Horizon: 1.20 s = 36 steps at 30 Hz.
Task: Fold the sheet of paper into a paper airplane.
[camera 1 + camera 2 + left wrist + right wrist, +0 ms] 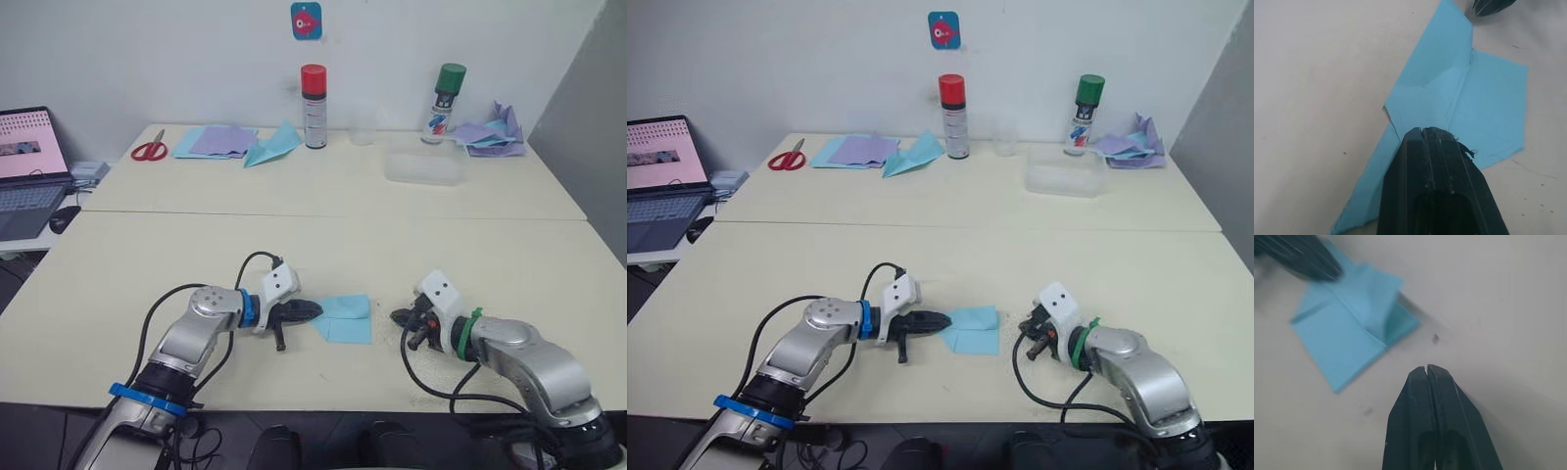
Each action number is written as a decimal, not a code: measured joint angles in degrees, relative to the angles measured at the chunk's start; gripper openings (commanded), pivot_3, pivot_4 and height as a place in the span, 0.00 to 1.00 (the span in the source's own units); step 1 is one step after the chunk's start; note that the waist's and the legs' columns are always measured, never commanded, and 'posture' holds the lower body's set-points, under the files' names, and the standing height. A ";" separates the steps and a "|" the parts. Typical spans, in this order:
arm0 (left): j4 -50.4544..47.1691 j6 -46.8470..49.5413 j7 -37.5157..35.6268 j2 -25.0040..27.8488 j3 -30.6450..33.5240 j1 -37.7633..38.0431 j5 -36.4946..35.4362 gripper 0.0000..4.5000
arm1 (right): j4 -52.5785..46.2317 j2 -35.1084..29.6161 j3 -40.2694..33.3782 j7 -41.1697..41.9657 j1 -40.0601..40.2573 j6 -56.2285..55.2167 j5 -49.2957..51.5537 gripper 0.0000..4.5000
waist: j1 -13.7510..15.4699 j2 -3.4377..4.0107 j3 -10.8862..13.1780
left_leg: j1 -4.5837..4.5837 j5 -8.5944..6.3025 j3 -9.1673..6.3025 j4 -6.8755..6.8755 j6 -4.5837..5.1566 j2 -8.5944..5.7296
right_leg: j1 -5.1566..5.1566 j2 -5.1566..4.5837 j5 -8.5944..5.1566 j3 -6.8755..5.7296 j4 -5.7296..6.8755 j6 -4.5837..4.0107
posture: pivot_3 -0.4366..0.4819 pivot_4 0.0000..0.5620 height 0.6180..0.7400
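Note:
The sheet of paper [345,315] is sky-blue and partly folded, with a pointed end toward my left arm and a squarer flap on the other side. It lies flat on the near table, seen closer in the left wrist view [1464,98] and the right wrist view [1352,328]. My left gripper [315,310] is shut, its tip [1422,129] resting over the paper's pointed end. My right gripper [396,315] is shut too, a short way to the right of the paper and not touching it [1426,367].
On the far table stand a red-capped spray can [313,106], a green-capped can [448,103], a clear plastic box [423,166] and a clear cup [362,125]. Scissors [149,150], lilac sheets [223,140], a teal paper dart [274,145] and crumpled papers [493,130] lie there. A laptop [29,166] sits at far left.

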 measured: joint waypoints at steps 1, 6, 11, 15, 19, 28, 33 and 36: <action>0.00 0.00 0.05 0.00 0.00 0.00 0.00 0.00 | 0.00 0.38 0.73 0.25 -0.68 -1.37 -0.11 0.00 | 0.00 0.01 0.01 | -0.01 0.00 -0.04 -0.01 0.00 0.00 | 0.00 0.00 0.00 -0.04 0.00 0.00 | 0.48 0.27 1.00; -0.14 0.00 0.09 -0.01 0.04 0.04 -0.06 0.00 | 7.10 6.39 7.88 -0.19 -5.27 -8.42 -2.53 0.00 | 0.00 -0.01 0.05 | -0.02 0.00 -0.03 0.00 0.00 0.00 | -0.01 0.00 0.00 -0.04 -0.02 0.00 | 0.48 0.27 1.00; -0.50 0.00 0.08 0.00 -0.03 0.08 -0.08 0.00 | 17.48 10.27 13.14 -2.59 -9.07 -12.91 -7.39 0.00 | 0.03 -0.08 0.13 | -0.06 0.00 0.06 0.01 0.00 -0.02 | -0.02 -0.04 0.00 0.01 -0.04 0.00 | 0.48 0.27 1.00; -0.70 0.01 0.17 0.02 -0.04 0.21 -0.08 0.00 | 18.40 8.17 15.11 -2.17 -10.03 -14.53 -9.75 0.00 | 0.06 -0.08 0.13 | -0.07 0.00 0.07 -0.01 0.00 -0.01 | -0.04 -0.05 0.00 0.00 -0.04 0.00 | 0.48 0.27 1.00; -1.12 0.01 0.34 0.13 0.00 0.67 -0.09 0.00 | 13.79 4.36 14.75 -1.78 -7.01 -12.85 -9.87 0.00 | 0.09 -0.13 0.00 | -0.06 -0.01 0.08 -0.06 -0.01 0.00 | -0.04 -0.05 -0.02 0.00 -0.06 -0.01 | 0.48 0.27 1.00; -1.19 0.01 0.50 0.43 -0.02 0.98 -0.16 0.00 | 7.00 1.96 9.41 -2.71 1.68 -10.07 -8.13 0.00 | 0.05 -0.28 -0.23 | 0.10 -0.01 0.09 -0.37 -0.02 -0.01 | -0.02 -0.06 -0.05 0.00 -0.17 -0.04 | 0.48 0.27 1.00; -0.91 0.01 0.20 0.43 -0.22 0.44 -0.16 0.00 | 7.53 1.45 5.61 -2.27 1.70 -10.17 -6.33 0.00 | 0.07 -0.28 -0.12 | 0.08 -0.01 0.09 -0.40 -0.02 -0.02 | -0.02 -0.09 -0.05 -0.01 -0.28 -0.04 | 0.48 0.27 1.00; -0.85 0.01 -0.25 0.47 -0.19 0.14 -0.17 0.00 | 7.85 2.76 1.44 -1.66 1.62 -12.71 -3.80 0.00 | 0.07 -0.17 0.09 | 0.06 -0.01 0.11 -0.49 -0.02 -0.02 | -0.03 -0.09 -0.04 -0.02 -0.40 -0.03 | 0.48 0.27 1.00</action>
